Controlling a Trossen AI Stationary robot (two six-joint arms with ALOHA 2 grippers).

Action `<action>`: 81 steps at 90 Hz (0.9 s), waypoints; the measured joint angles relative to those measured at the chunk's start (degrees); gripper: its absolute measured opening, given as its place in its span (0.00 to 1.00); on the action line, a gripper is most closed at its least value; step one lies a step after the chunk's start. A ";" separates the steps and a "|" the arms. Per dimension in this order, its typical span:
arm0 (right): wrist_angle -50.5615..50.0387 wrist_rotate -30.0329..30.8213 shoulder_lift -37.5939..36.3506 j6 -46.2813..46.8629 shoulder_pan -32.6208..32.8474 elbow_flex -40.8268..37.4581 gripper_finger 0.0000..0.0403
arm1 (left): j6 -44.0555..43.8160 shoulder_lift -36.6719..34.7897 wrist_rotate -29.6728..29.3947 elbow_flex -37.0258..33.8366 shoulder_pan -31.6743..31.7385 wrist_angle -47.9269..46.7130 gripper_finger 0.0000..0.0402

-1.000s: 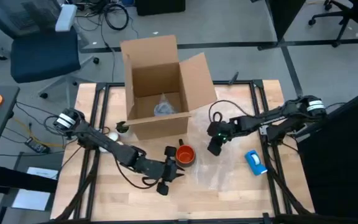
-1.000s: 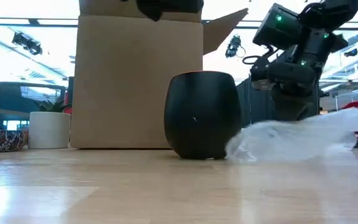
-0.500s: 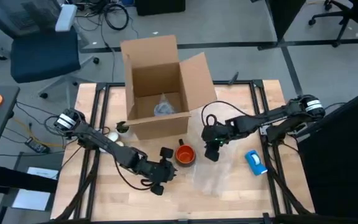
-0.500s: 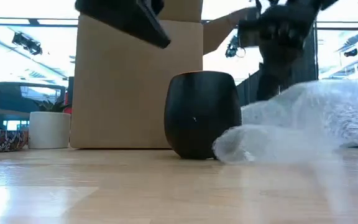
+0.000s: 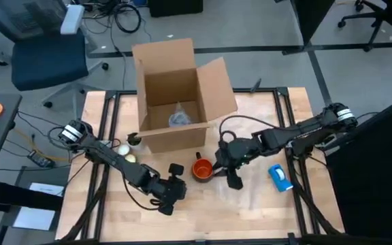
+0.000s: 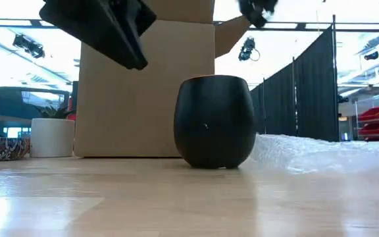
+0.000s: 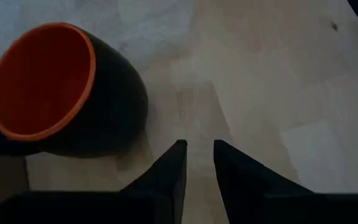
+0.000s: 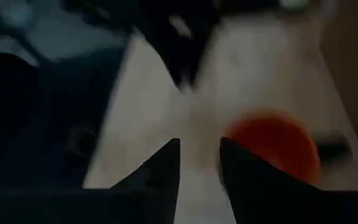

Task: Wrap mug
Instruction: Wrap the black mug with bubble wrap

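**Mug upright on counter, both hands empty**

The small round orange-red mug [image 5: 203, 169] stands just before the brown cardboard box [image 5: 175, 95]. Right hand [image 5: 233, 172], nearly closed and empty, hovers just beside it over clear bubble wrap [image 6: 321, 153]; left hand [image 5: 171, 192], likewise, hovers nearby.

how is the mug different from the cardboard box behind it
The mug is small and round, dark outside with a bright orange inside; the cardboard box is large, square-sided and plain tan. The mug stands mid-table beside the bubble wrap and appears empty, while the box sits at the far edge with its flaps open and something pale lying inside. Both stand upright with their openings facing up.
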 joint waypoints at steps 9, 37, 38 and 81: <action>2.38 -0.48 0.49 -2.48 1.26 0.01 0.21 | -0.85 0.00 0.02 0.00 -0.13 0.00 0.16; 1.09 -0.39 8.86 -2.39 2.73 4.17 0.24 | -4.62 -0.07 -1.33 0.00 -0.11 1.14 0.16; 0.72 -0.41 9.31 -2.40 2.73 4.63 0.24 | -4.72 -0.07 -1.35 0.00 -0.11 1.16 0.16; -14.61 5.55 20.41 -8.85 2.05 15.94 0.49 | -8.65 -0.06 -1.05 0.04 -0.16 0.87 0.16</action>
